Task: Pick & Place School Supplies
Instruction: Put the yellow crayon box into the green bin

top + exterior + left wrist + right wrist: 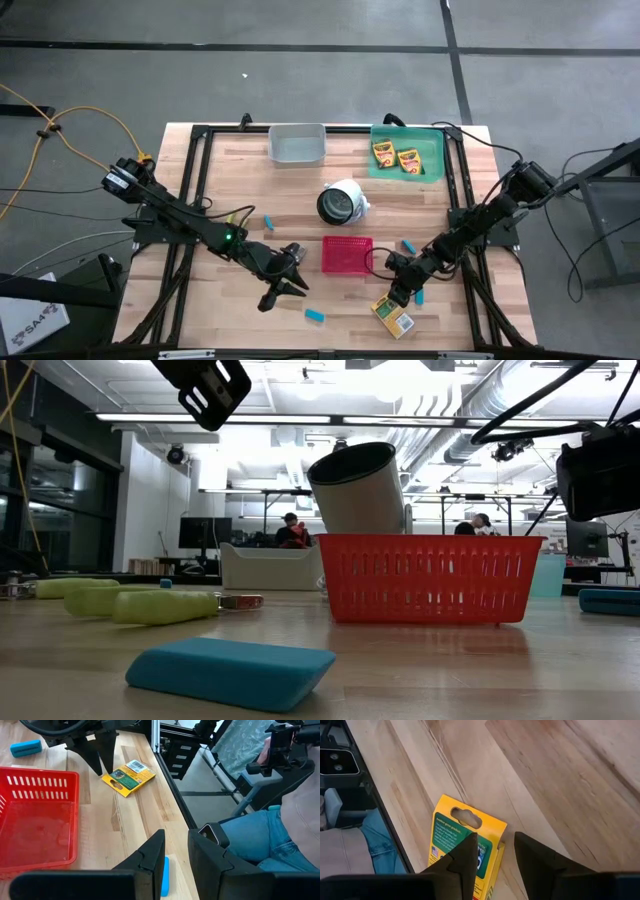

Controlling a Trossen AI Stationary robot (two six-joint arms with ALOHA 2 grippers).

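From above, I have the right gripper [400,295] low in the frame, right of centre, hovering just over the crayon box [393,318] that lies near the bottom edge of the desk [230,200]. Its fingers stand partly apart and hold nothing. To do this well, I judge I should turn the wrist so the fingers straddle the box's narrow sides, then come straight down. The left gripper [285,285] waits lower centre, fingers apart, empty, with a blue block [315,316] just below it. Two more crayon boxes [395,156] already sit in the green tray [430,140], upper right.

At desk level, a blue block [232,672] fills the lower left and the red basket [430,578] sits centre; some yellow-green objects [165,606] lie mid-left.

From the left wrist, the box [128,777] sits upper centre, close to the desk's edge, a person's knee beyond it.

From the right wrist, the box [462,845] lies lower centre, one fingertip over its face. Open wood lies to the right; the edge to the left leaves little slack, so I'd lift before swinging.
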